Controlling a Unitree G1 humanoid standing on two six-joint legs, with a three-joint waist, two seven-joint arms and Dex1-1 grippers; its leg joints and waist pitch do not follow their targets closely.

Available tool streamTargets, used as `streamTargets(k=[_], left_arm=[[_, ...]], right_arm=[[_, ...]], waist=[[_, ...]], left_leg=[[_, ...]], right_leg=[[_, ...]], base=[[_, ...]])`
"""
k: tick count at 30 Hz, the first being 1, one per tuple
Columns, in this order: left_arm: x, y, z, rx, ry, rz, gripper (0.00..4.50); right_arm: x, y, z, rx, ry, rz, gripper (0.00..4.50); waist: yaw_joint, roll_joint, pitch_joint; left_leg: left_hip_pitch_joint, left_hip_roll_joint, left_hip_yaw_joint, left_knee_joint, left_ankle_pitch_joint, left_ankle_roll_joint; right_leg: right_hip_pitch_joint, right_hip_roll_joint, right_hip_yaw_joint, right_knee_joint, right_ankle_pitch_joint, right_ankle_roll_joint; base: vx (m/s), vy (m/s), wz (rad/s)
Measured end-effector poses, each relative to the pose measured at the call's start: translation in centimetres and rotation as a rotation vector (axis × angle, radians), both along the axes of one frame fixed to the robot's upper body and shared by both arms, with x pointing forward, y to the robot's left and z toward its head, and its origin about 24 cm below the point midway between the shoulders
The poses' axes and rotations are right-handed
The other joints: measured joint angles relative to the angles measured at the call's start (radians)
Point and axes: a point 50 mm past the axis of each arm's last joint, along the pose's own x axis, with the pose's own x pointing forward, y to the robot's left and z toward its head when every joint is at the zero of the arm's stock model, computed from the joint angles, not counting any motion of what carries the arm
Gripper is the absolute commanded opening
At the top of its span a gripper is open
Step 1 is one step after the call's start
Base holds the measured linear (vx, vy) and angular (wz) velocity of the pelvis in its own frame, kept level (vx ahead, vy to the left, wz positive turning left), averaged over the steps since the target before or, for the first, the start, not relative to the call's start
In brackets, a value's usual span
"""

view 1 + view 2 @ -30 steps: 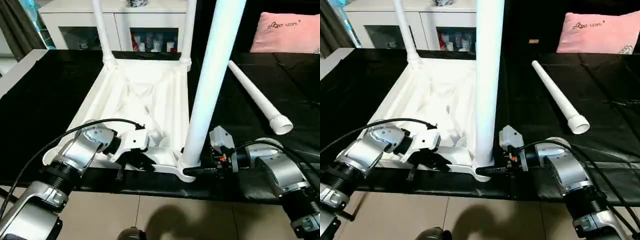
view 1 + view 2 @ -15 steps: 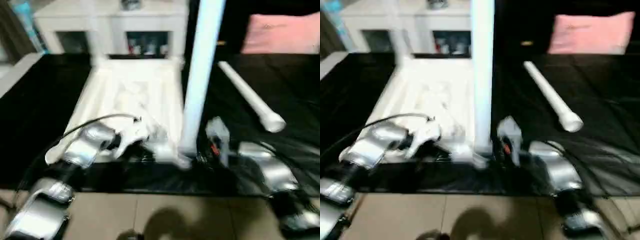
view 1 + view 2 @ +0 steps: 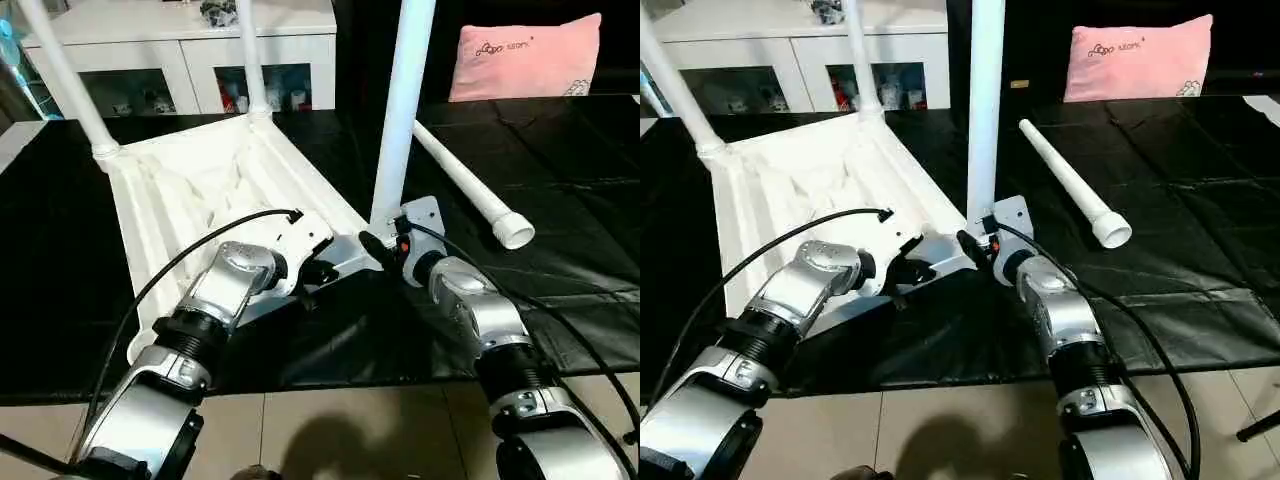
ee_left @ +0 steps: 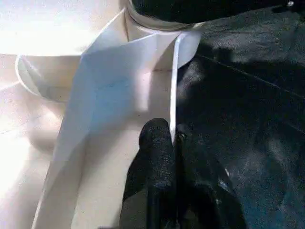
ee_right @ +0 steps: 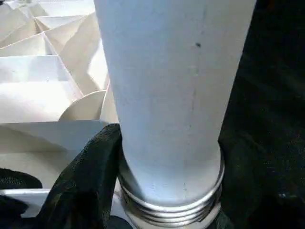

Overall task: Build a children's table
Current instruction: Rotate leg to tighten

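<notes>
The white tabletop (image 3: pixel 190 190) lies upside down on the black cloth, ribs up. Three white legs stand in its corner sockets: two at the far side (image 3: pixel 60 80) (image 3: pixel 250 60) and one at the near right corner (image 3: pixel 400 110). A loose leg (image 3: pixel 465 185) lies on the cloth to the right. My left gripper (image 3: pixel 318 272) is shut on the tabletop's thin near rim; the left wrist view shows the fingers (image 4: pixel 157 143) pinching it. My right gripper (image 3: pixel 378 240) is closed around the base of the near right leg (image 5: pixel 167 95), just above its threaded end.
A white glass-door cabinet (image 3: pixel 190 50) stands behind the work surface. A pink pillow (image 3: pixel 525 58) lies at the back right. The black cloth (image 3: pixel 570 210) ends at the front edge, with tiled floor (image 3: pixel 330 420) below.
The camera has shifted. Both arms have reached forward and the tabletop's near corner has swung away from the front edge, turning the tabletop. Both grips look unchanged.
</notes>
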Motion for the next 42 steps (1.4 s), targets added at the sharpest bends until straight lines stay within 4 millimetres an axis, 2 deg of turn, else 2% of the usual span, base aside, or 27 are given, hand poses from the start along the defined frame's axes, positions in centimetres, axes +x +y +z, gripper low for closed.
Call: streamTargets(k=[3,7,10,12,16,18,20,22,27,31,35,39,40,42], left_arm=[[0.0,-0.1,0.0,0.000,-0.004,0.002,0.00],[0.1,0.1,0.1,0.009,-0.012,-0.007,0.00],[0.0,0.6,0.3,0.020,-0.017,-0.050,0.00],[0.0,1.1,0.4,0.026,-0.022,-0.067,0.00],[-0.2,2.2,0.5,0.033,-0.032,-0.136,0.00],[-0.5,2.7,0.6,0.039,-0.030,-0.186,0.00],[-0.8,3.6,0.6,0.051,-0.023,-0.252,0.00],[-1.0,4.2,0.6,0.055,-0.017,-0.283,0.00],[-1.6,5.2,0.8,0.065,0.008,-0.400,0.00],[-2.0,5.9,0.9,0.075,0.027,-0.457,0.00],[-2.4,5.8,1.0,0.090,0.034,-0.529,0.00],[-2.9,5.6,1.1,0.100,0.040,-0.592,0.00],[-3.0,5.5,1.1,0.102,0.041,-0.606,0.00],[-3.2,5.3,1.1,0.102,0.044,-0.627,0.00]], right_arm=[[-0.1,0.0,0.0,0.003,-0.011,-0.001,3.73],[-0.6,-0.8,-0.3,0.019,-0.033,0.035,3.99],[-1.6,-2.1,-0.6,0.013,-0.048,0.128,4.30],[-2.2,-2.8,-0.5,0.014,-0.054,0.188,4.39],[-2.9,-4.1,0.1,0.006,-0.068,0.313,4.46],[-3.1,-4.7,0.6,-0.018,-0.068,0.383,4.46],[-3.7,-5.9,1.2,-0.045,-0.066,0.473,4.46],[-3.8,-6.3,1.8,-0.049,-0.069,0.513,4.46],[-4.8,-6.2,2.9,-0.074,-0.054,0.720,4.46],[-5.4,-5.7,2.7,-0.084,-0.031,0.818,4.46],[-5.5,-5.3,2.5,-0.089,-0.017,0.862,4.46],[-5.4,-4.7,2.2,-0.090,-0.006,0.900,4.46],[-5.5,-4.6,2.0,-0.093,0.001,0.905,4.19],[-5.5,-4.6,1.8,-0.091,0.015,0.914,4.19]], waist=[[0.000,0.000,0.000],[0.002,0.000,0.000],[0.004,0.000,0.000],[0.000,0.000,0.000],[0.005,0.001,0.001],[0.014,0.001,0.001],[0.034,0.001,0.001],[0.042,0.001,0.001],[0.061,0.000,0.001],[0.068,0.000,0.001],[0.081,0.000,0.001],[0.086,0.000,0.001],[0.086,-0.001,0.001],[0.086,-0.001,0.001]], left_leg=[[-0.001,0.000,0.000,0.000,0.000,0.000],[-0.002,0.000,0.000,-0.001,0.000,0.000],[-0.003,0.000,0.000,-0.003,0.000,0.000],[-0.004,0.001,0.000,-0.005,0.000,0.000],[-0.006,0.001,0.000,-0.006,0.000,0.000],[-0.008,0.001,0.000,-0.006,0.000,0.001],[-0.008,0.001,0.000,-0.006,0.000,0.001],[-0.008,0.001,0.000,-0.005,0.000,0.001],[-0.008,0.002,0.001,-0.005,0.000,0.001],[-0.008,0.002,0.001,-0.004,0.000,0.001],[-0.008,0.002,0.001,-0.003,0.000,0.001],[-0.008,0.002,0.001,-0.003,0.000,0.001],[-0.008,0.002,0.002,-0.003,0.000,0.001],[-0.008,0.002,0.002,-0.003,0.000,0.001]], right_leg=[[0.000,0.000,0.000,-0.002,0.000,0.000],[0.000,0.000,0.000,-0.004,0.000,0.000],[0.000,0.000,-0.001,-0.008,0.000,0.000],[-0.001,0.001,-0.001,-0.010,0.001,0.001],[-0.003,0.001,-0.003,-0.011,0.001,0.001],[-0.003,0.001,-0.004,-0.012,0.001,0.001],[-0.003,0.001,-0.004,-0.013,0.001,0.001],[-0.003,0.001,-0.004,-0.012,0.001,0.001],[-0.002,0.000,-0.004,-0.012,0.001,0.001],[-0.003,0.000,-0.004,-0.011,0.001,0.001],[-0.002,0.000,-0.004,-0.011,0.001,0.001],[-0.002,0.000,-0.004,-0.010,0.001,0.001],[-0.002,0.000,-0.004,-0.010,0.001,0.001],[-0.002,0.000,-0.003,-0.010,0.001,0.001]], base=[[0.000,0.000,0.00],[0.000,0.000,0.00],[0.000,0.000,0.00],[0.000,0.000,0.00],[0.000,0.000,0.00],[0.000,0.000,0.00],[0.000,0.000,0.00],[0.000,0.000,0.00],[0.000,0.000,0.00],[0.000,0.000,0.00],[0.000,0.000,0.00],[0.000,0.000,0.00],[0.000,0.000,0.00],[0.000,0.000,0.00]])
